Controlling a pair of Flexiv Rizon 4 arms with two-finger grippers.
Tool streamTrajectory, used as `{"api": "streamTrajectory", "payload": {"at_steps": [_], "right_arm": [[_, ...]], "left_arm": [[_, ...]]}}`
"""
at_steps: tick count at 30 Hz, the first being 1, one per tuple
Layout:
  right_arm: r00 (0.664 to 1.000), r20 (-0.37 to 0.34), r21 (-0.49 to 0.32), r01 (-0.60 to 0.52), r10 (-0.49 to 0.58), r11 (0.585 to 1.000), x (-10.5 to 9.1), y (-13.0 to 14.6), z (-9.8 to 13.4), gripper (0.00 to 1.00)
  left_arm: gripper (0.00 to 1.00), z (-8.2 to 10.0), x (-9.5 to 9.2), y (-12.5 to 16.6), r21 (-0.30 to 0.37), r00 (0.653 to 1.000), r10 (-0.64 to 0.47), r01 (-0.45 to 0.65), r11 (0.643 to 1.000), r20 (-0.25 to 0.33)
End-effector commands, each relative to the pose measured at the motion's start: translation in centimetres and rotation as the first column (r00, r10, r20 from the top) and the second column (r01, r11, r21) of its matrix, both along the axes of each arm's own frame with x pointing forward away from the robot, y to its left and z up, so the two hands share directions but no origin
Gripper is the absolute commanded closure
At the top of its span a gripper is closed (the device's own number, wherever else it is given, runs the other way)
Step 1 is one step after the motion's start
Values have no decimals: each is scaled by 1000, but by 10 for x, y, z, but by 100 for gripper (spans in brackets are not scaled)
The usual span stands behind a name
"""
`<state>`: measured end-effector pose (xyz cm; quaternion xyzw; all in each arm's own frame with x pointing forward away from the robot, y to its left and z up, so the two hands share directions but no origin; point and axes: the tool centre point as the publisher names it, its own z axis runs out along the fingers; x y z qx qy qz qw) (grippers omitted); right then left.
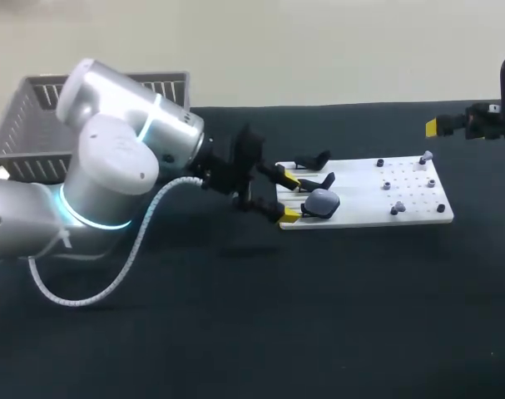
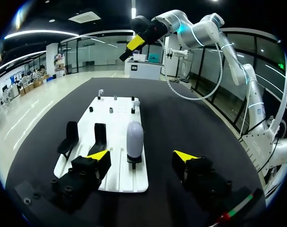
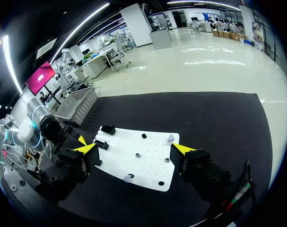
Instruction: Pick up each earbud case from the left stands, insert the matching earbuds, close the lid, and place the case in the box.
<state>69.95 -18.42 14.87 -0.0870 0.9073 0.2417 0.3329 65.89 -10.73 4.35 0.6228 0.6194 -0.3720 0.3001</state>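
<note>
The left arm point(image 1: 111, 179) fills the left of the head view, nearest the camera. At the frame's middle its left gripper point(image 1: 289, 197) is spread wide and empty, both yellow tips at the near end of a white board point(image 1: 360, 204).

Just ahead of those fingers a rounded grey-blue earbud case point(image 1: 321, 202) stands upright on the board's lower left part. Nothing touches it. The gripper appears lined up so the fingers can close on the case's two sides.

Beside the case stand two black pieces point(image 1: 317, 179); whether they are bare stands or dark cases is unclear.

Small earbuds point(image 1: 399, 208) dot the board's right half, spaced apart, probably so each can be taken singly.

At the upper right the right gripper point(image 1: 439, 126) hangs well apart from the board, likely parked out of the way. The right wrist view shows it spread and empty.

At the upper left, behind the arm, sits the grey slatted box point(image 1: 27, 116), the case's destination.

No writing or label is legible anywhere.
</note>
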Motion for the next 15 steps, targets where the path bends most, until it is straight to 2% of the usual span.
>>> {"api": "streamTrajectory", "payload": {"at_steps": [1, 15], "right_arm": [[1000, 0, -1, 1, -1, 1000, -1, 0, 0, 0], [1000, 0, -1, 1, -1, 1000, -1, 0, 0, 0]], "left_arm": [[17, -3, 5, -5, 3, 1000, -10, 10, 1000, -4], [31, -9, 8, -13, 12, 999, -31, 31, 999, -13]]}}
